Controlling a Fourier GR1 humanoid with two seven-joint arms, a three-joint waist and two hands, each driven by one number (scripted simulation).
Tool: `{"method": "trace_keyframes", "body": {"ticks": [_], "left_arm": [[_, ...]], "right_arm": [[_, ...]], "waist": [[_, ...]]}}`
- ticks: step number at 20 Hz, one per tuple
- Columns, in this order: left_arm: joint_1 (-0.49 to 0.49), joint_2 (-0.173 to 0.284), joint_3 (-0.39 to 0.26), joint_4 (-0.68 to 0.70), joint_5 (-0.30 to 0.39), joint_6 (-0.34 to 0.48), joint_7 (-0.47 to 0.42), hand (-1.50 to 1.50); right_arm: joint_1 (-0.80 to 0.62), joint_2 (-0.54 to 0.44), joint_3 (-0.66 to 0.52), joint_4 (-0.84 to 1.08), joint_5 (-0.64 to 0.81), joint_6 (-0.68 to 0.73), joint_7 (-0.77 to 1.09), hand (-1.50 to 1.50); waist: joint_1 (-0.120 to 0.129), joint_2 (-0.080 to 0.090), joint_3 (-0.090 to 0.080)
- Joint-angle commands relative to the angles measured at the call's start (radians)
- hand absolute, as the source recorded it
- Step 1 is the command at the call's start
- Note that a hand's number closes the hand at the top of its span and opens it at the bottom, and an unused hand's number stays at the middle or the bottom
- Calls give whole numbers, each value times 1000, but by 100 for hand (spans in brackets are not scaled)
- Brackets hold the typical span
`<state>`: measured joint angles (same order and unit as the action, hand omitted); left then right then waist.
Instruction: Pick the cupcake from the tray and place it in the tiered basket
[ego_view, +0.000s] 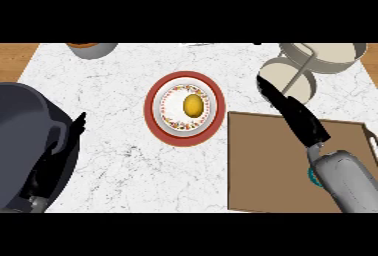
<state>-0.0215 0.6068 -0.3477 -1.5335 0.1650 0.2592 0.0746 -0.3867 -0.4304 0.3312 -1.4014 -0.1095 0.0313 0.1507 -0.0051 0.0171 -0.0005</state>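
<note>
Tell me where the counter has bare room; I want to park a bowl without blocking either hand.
Bare marble lies below the red-rimmed plate, between the left hand and the brown tray; also left of the plate. The upper right is crowded: the tiered basket with the right hand reaching at it.

A white marble counter (133, 165) with wooden strips at its sides.

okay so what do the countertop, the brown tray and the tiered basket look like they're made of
The countertop looks like polished white marble, going by its grey veining and speckles. The brown tray seems to be wood or matte board: flat, even brown with a raised rim. The tiered basket looks like pale enamelled metal or ceramic, with smooth cream bowls on a thin grey post.
</note>
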Motion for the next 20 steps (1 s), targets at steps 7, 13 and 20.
{"method": "trace_keyframes", "body": {"ticks": [7,13,20], "left_arm": [[5,-105,124,7,146,-2,2,0],[1,-123,163,0,219,-55,2,0],[1,-97,170,-74,227,-64,75,0]], "right_arm": [[163,-165,-179,-91,240,-276,-41,150],[465,90,-299,-283,173,-598,-186,-150],[634,-194,-278,-500,467,-538,73,-150]], "waist": [[-108,-37,-22],[-46,-25,0],[-30,-27,-6]]}}
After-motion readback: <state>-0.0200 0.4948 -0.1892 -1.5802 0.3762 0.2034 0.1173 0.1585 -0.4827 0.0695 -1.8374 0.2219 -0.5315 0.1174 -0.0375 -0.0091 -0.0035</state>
